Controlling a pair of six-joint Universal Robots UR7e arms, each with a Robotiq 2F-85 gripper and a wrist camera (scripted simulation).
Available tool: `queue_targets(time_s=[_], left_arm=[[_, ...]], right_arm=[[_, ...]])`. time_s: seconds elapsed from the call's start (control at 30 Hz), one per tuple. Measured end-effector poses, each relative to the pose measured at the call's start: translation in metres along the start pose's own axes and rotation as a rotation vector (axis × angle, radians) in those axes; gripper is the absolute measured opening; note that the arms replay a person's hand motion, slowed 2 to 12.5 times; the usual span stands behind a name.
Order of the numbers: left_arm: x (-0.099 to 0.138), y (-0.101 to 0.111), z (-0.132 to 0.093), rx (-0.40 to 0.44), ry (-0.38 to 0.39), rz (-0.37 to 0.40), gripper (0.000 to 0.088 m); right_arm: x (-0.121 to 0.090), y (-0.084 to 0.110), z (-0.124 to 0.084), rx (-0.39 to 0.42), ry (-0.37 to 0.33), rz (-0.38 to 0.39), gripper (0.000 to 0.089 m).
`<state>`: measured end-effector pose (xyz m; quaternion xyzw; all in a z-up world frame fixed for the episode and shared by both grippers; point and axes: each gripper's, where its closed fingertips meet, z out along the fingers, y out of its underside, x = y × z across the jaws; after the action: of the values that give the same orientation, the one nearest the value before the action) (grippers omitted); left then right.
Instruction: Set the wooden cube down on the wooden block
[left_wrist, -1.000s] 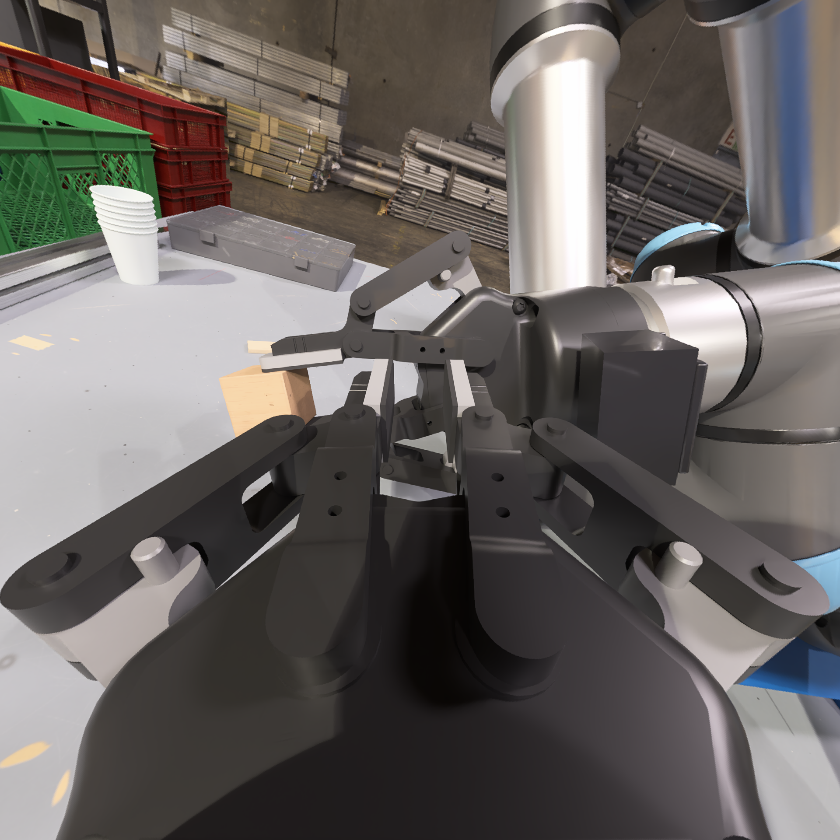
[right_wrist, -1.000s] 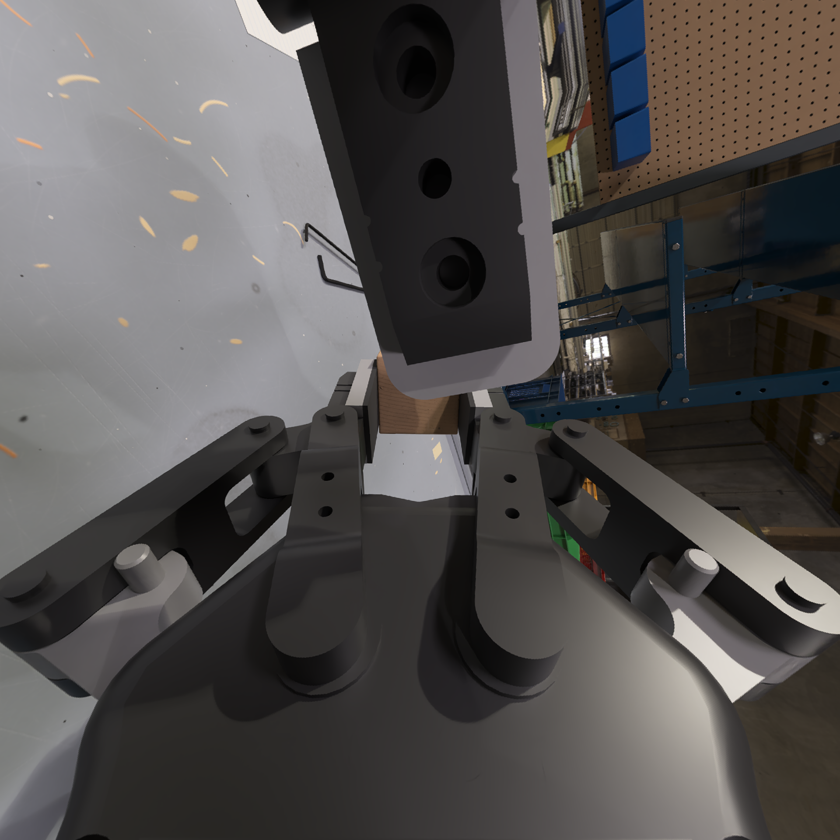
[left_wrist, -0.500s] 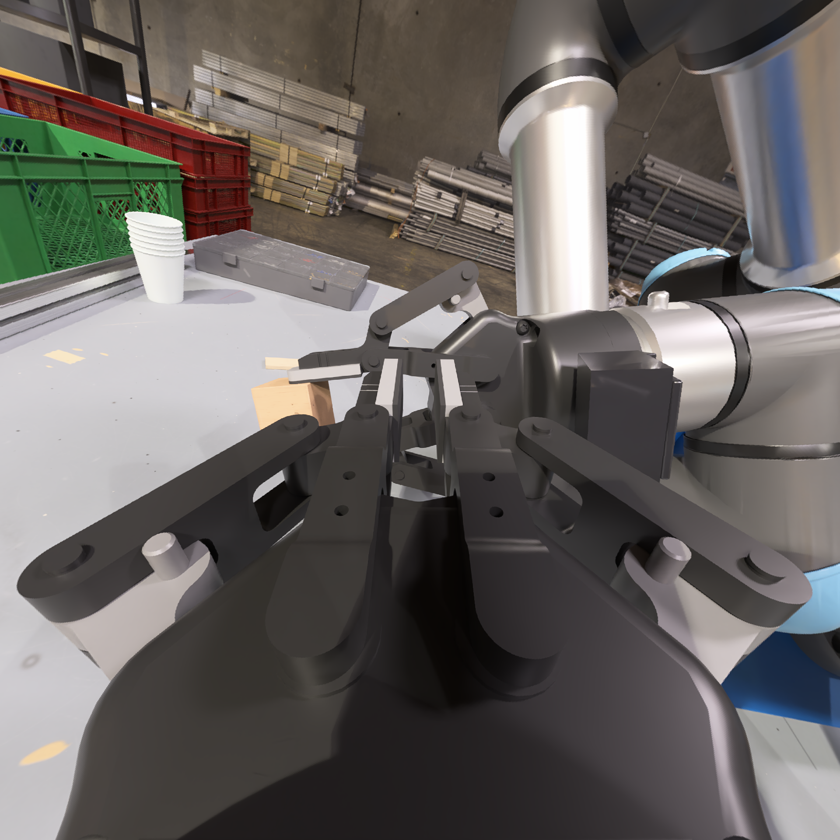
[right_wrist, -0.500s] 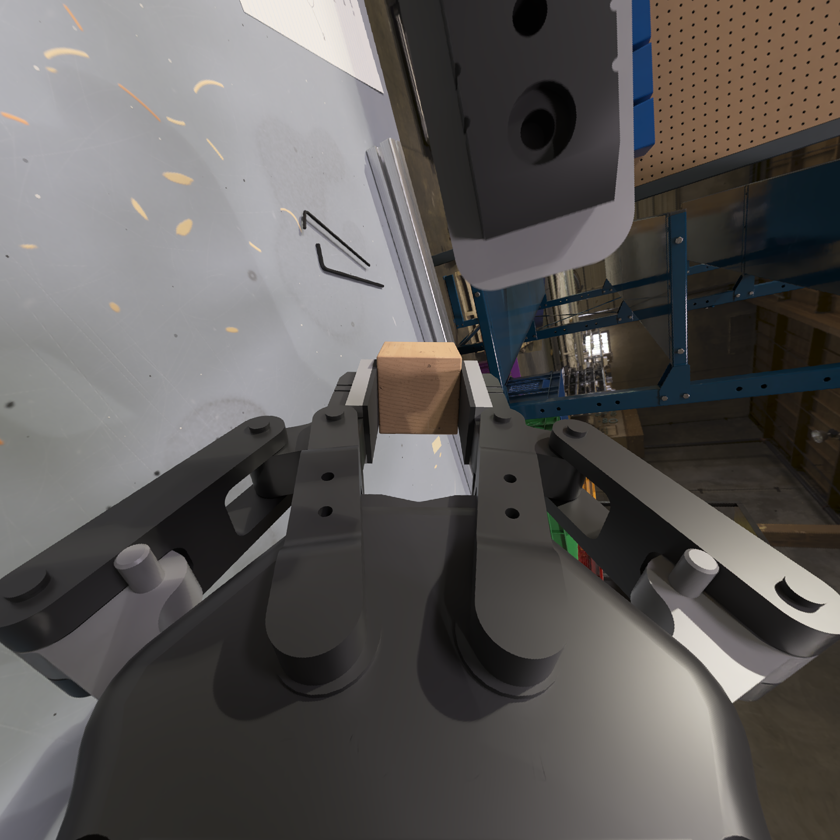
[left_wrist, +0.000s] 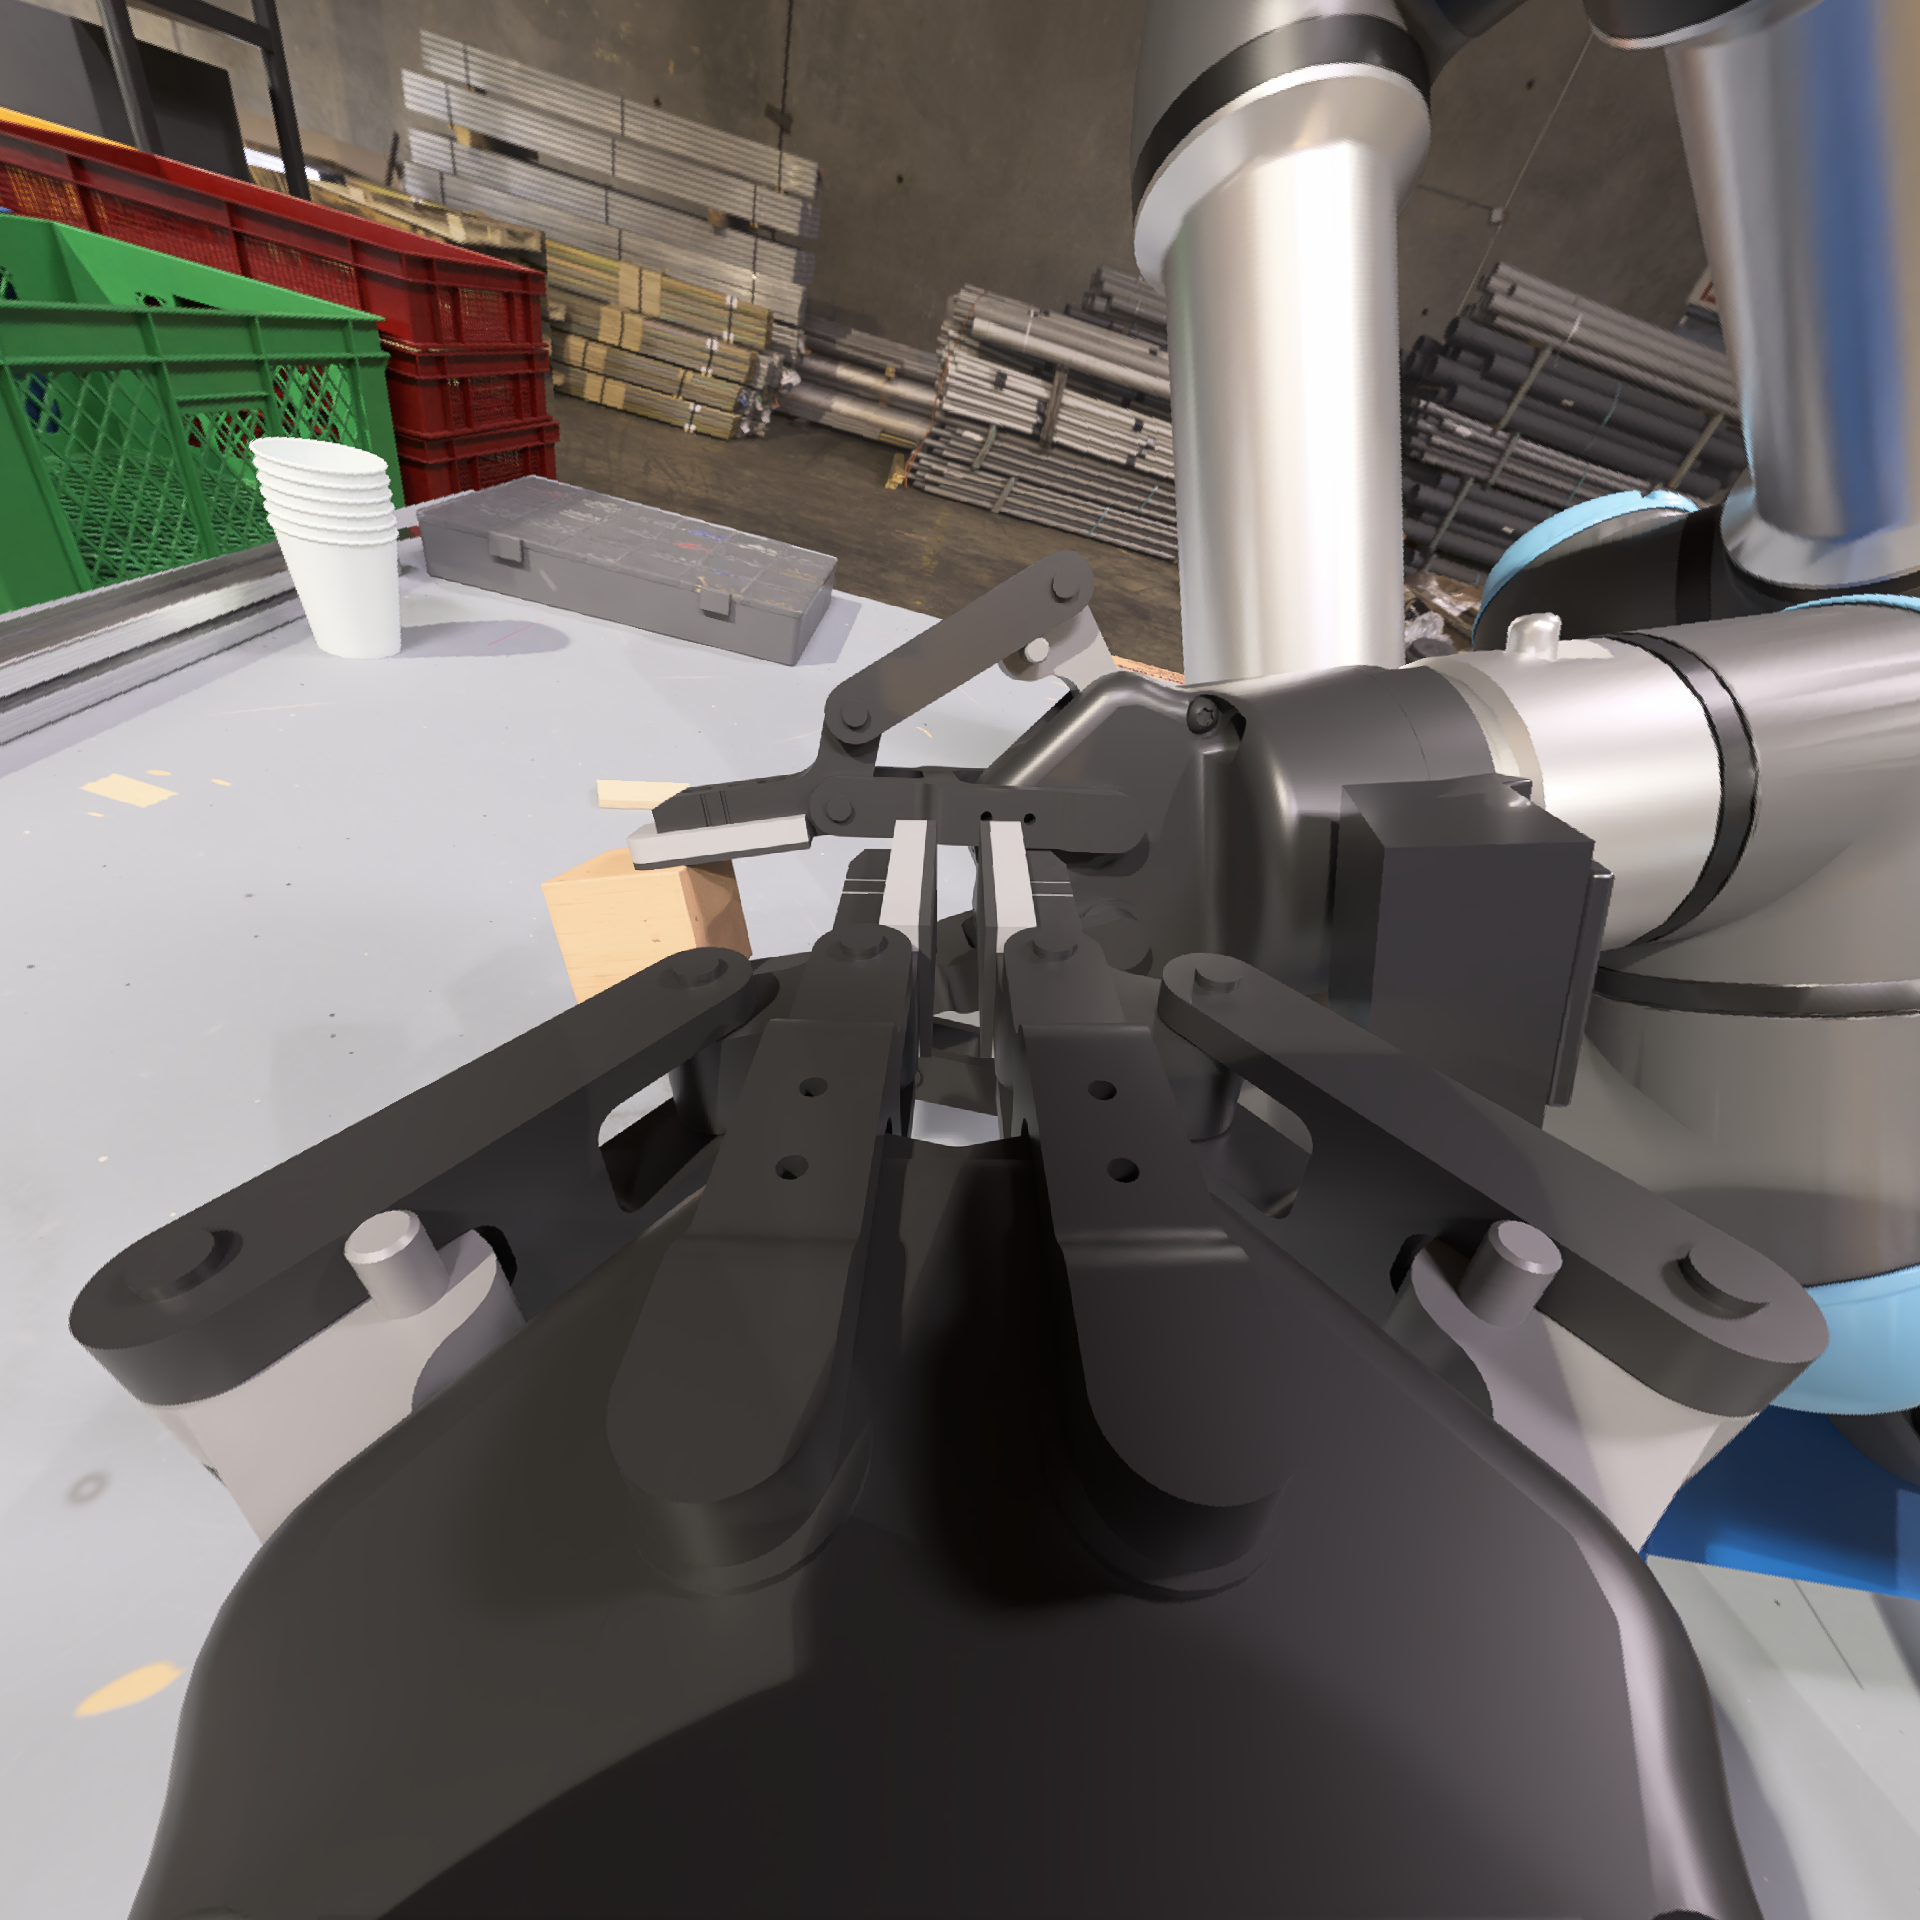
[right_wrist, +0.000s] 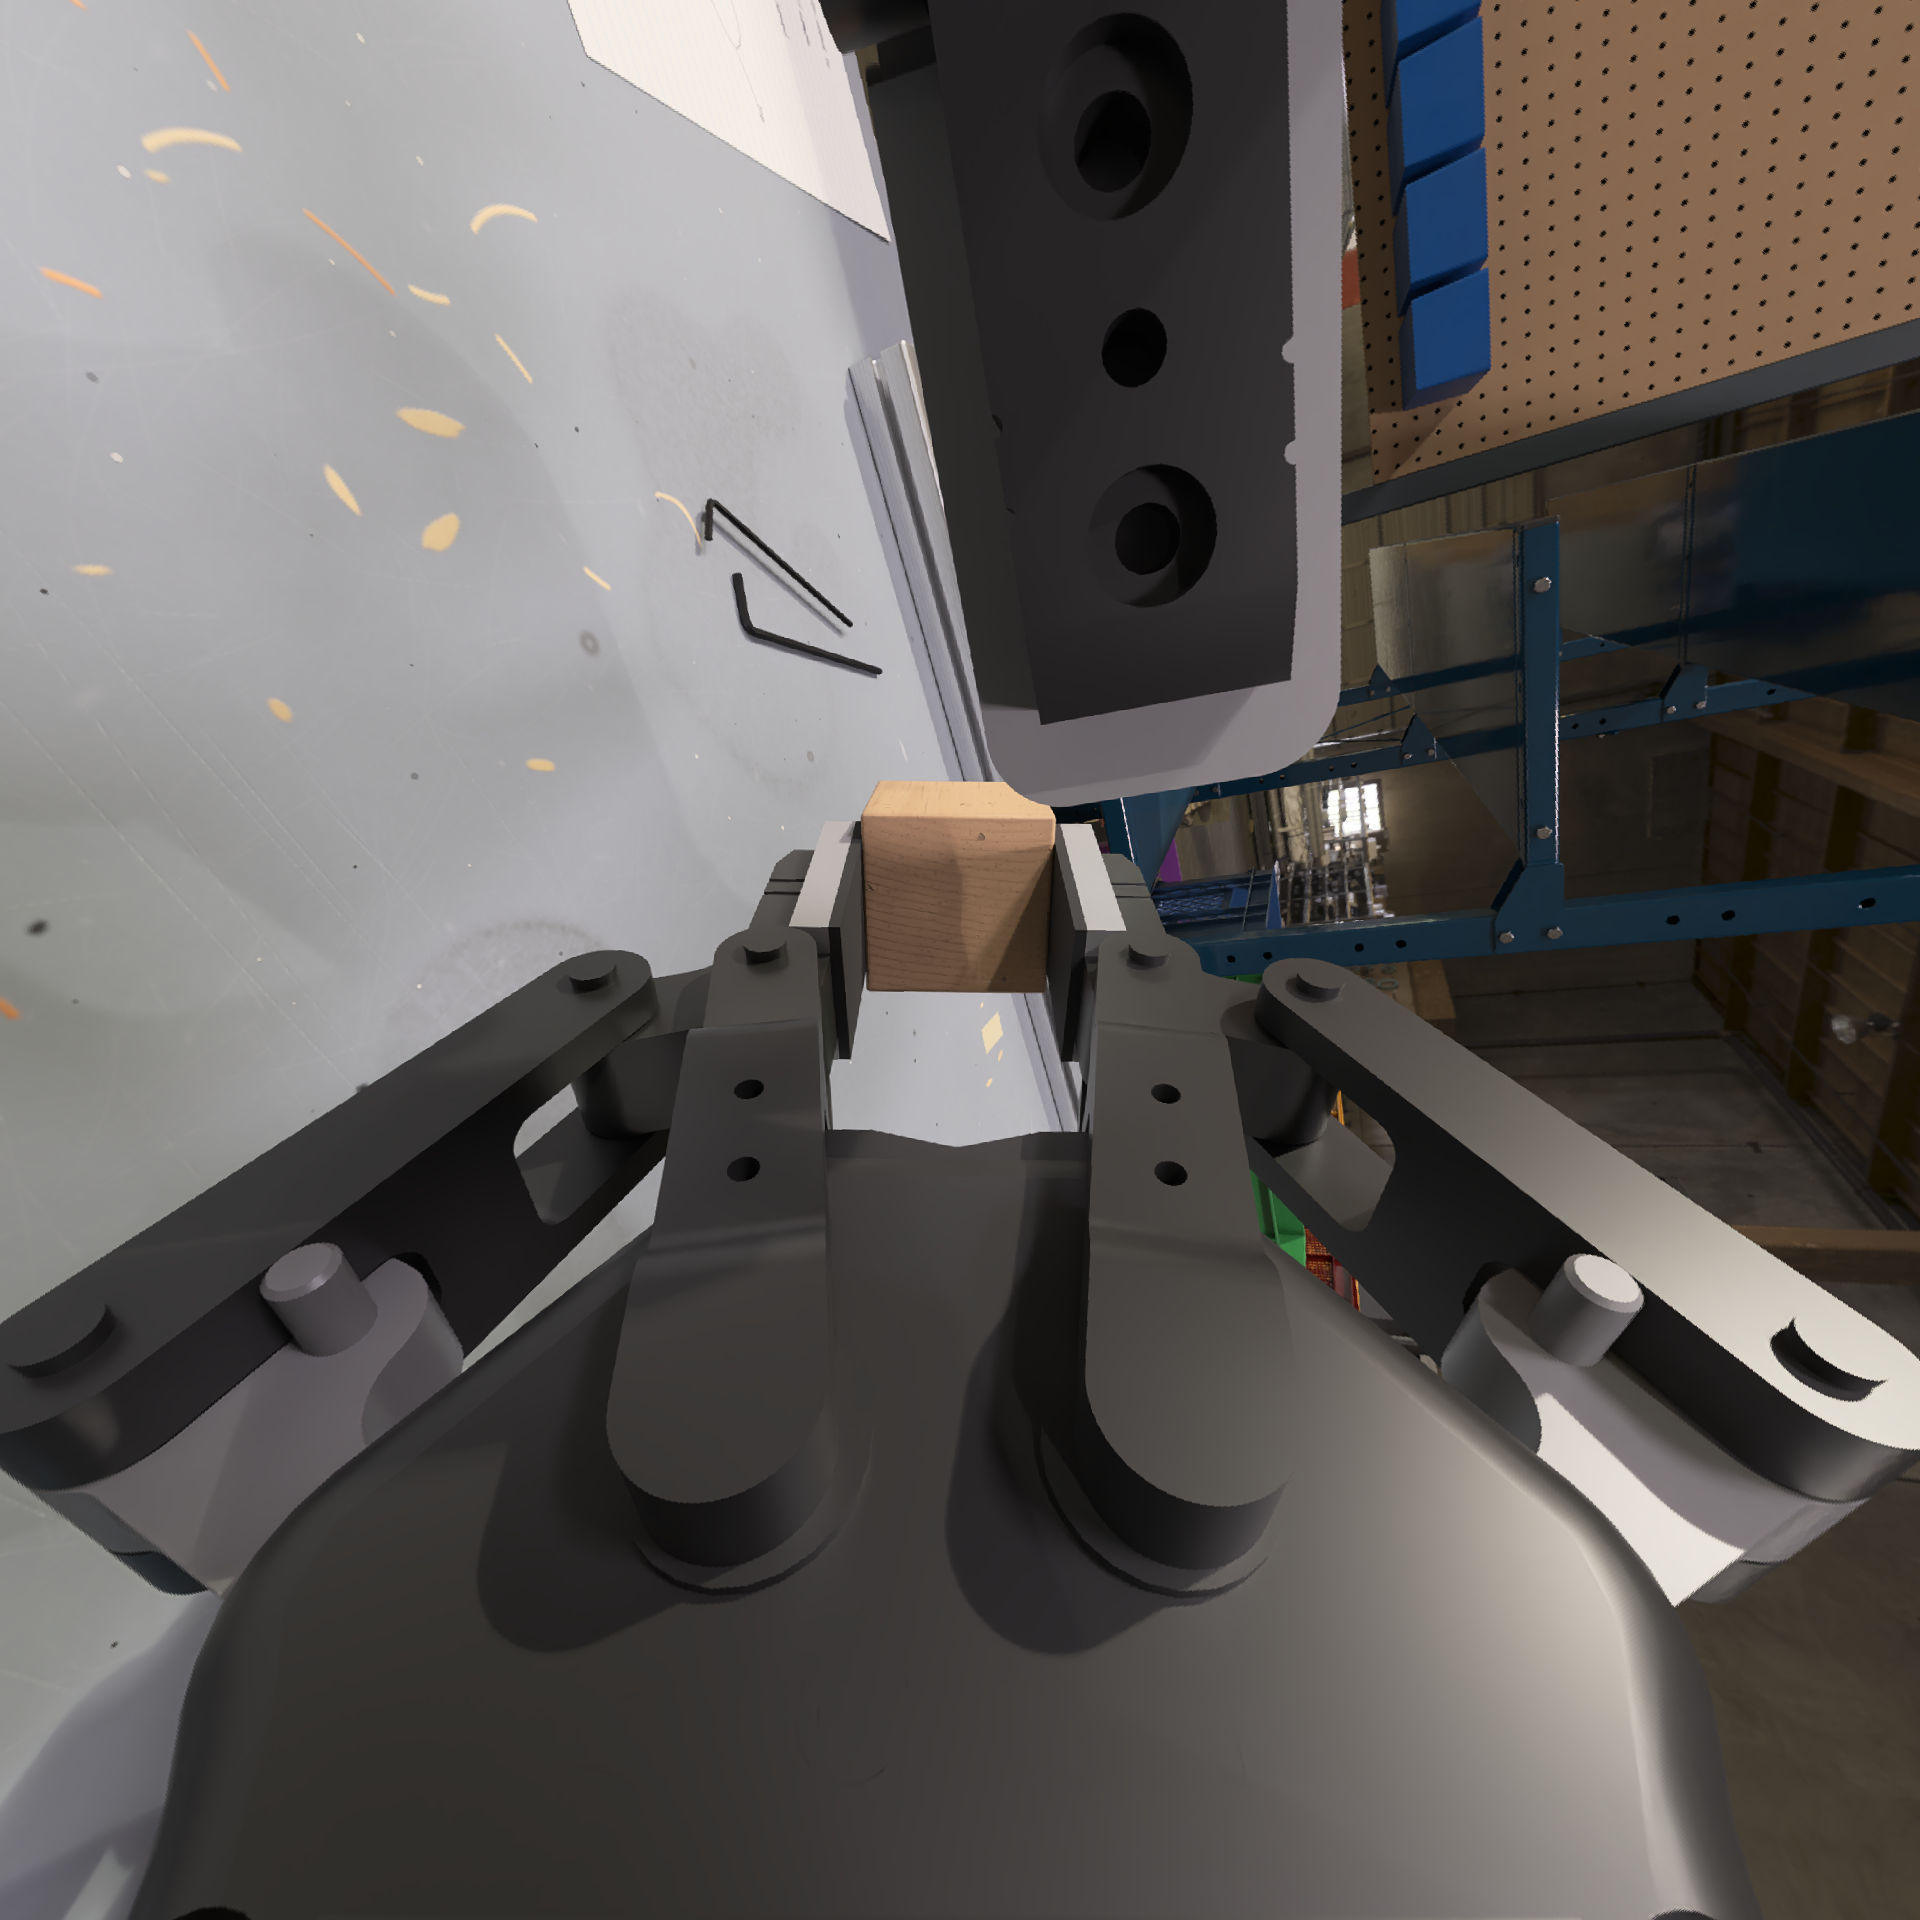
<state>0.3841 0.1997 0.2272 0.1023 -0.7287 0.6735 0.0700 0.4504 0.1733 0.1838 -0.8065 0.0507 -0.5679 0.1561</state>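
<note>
Between the pads of the right gripper (right_wrist: 956, 883), a wooden cube (right_wrist: 954, 896) is clamped on two opposite faces, held clear of the grey table (right_wrist: 312, 727). Its top face sits just under the pale tip of a dark finger (right_wrist: 1132, 416) of the other gripper, which enters from the top of the right wrist view; contact between the two cannot be confirmed. Beyond the cube, two black hex keys (right_wrist: 800, 613) lie flat on the table near a metal rail (right_wrist: 914, 582) along the table edge, and orange-tan wood chips (right_wrist: 428, 421) are scattered over the surface. A white sheet (right_wrist: 748, 94) lies at the far end.

The left gripper (left_wrist: 948, 873) has its jaws drawn nearly together, with only a narrow gap between the pads and nothing held. It points at the right gripper (left_wrist: 727, 826), whose fingers lie horizontally just ahead. The wooden cube is held above the table (left_wrist: 312, 935), partly hidden behind the left gripper's linkage, directly below the tip of the right gripper's finger. The cube itself is partly visible in the left wrist view.

Farther back on the table stand a stack of white paper cups (left_wrist: 338, 545) and a flat grey case (left_wrist: 629, 577). A green crate (left_wrist: 156, 395) and red crates (left_wrist: 416, 301) sit beyond the table edge.
</note>
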Motion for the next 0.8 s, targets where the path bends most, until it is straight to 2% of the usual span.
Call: queue_targets(time_s=[0.4,0.8], left_arm=[[0.0014,0.0011,-0.0029,-0.028,0.018,0.014,0.0042],[-0.0008,-0.0022,-0.0098,-0.038,0.025,0.021,0.0109]], right_arm=[[-0.0011,-0.0036,-0.0001,0.015,-0.001,-0.007,0.0300],[-0.0002,0.0020,0.0007,0.009,0.000,0.004,0.0300]])
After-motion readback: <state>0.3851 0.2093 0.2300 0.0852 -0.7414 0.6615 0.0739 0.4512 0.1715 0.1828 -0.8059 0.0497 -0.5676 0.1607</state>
